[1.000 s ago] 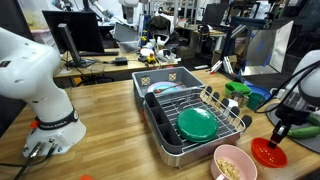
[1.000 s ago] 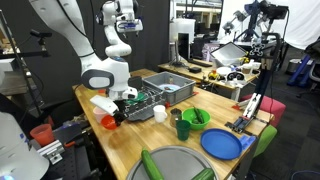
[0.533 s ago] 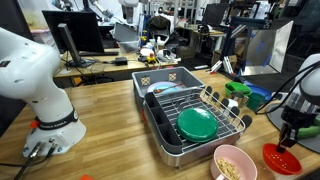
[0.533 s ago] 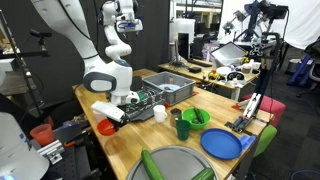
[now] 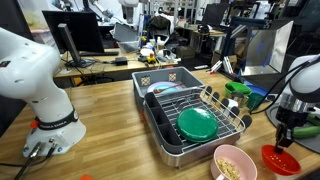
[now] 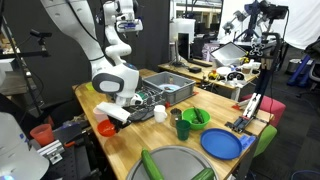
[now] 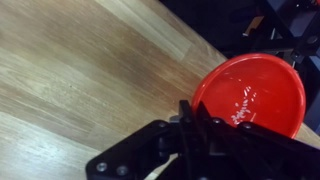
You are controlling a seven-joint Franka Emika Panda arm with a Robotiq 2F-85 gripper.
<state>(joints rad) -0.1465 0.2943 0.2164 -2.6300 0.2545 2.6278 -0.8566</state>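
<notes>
The tool [image 7: 190, 118] is pinched fully together on the rim of the red bowl [image 7: 250, 92], which sits low over the wooden surface [image 7: 70, 70] (wrist view). Beside the tool in an exterior view is a pink bowl [image 5: 235, 163]. Farther off, a wire rack [image 5: 228, 108] holds a green plate [image 5: 197, 123].

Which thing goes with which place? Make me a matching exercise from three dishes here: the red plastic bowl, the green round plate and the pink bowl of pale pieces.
Things:
1. red plastic bowl
2. green round plate
3. pink bowl of pale pieces

Places:
A. lying in the wire dish rack
B. standing free on the wooden table, near the rack's corner
C. rim pinched by the shut gripper

Pairs: 1-C, 2-A, 3-B.
</notes>
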